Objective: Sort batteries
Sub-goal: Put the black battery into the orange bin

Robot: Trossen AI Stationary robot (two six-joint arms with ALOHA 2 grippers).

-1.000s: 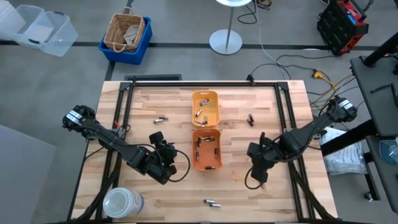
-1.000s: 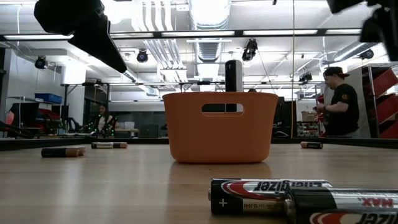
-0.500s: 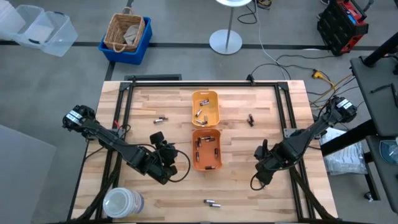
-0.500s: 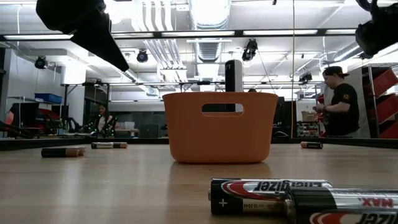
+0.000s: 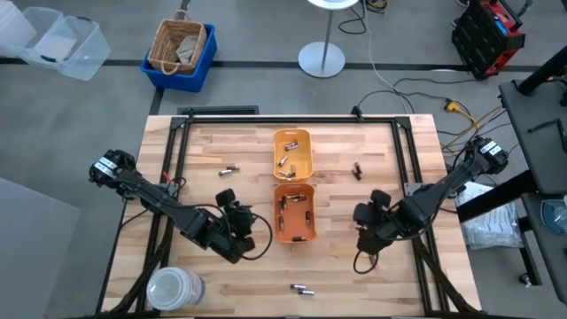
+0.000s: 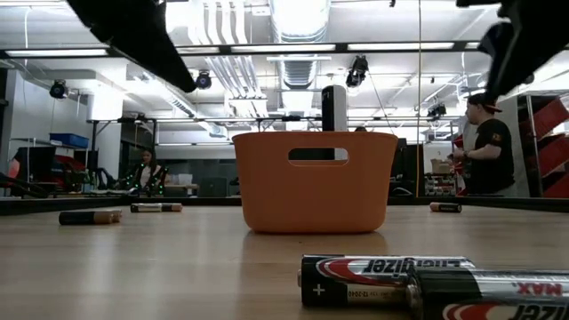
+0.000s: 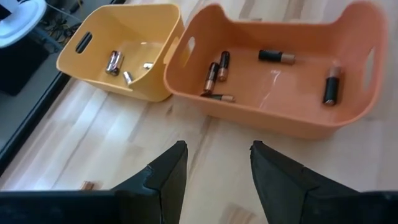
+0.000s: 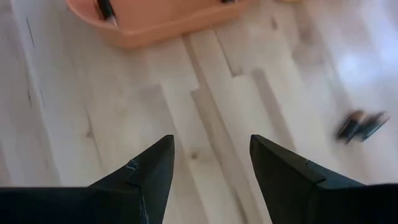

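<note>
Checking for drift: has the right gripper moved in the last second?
Yes. In the high view the right gripper swung outward, then came back toward the orange tray, ending near its start.

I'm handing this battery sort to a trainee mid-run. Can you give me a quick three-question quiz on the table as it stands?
1. True or false: both grippers are empty.
2. Which tray holds more batteries in the left wrist view: A yellow, B orange?
3. How many batteries lie at the table's near edge?

Key:
1. True: left gripper and right gripper are open, holding nothing.
2. B, the orange tray; the yellow tray holds fewer.
3. Two batteries.
</note>
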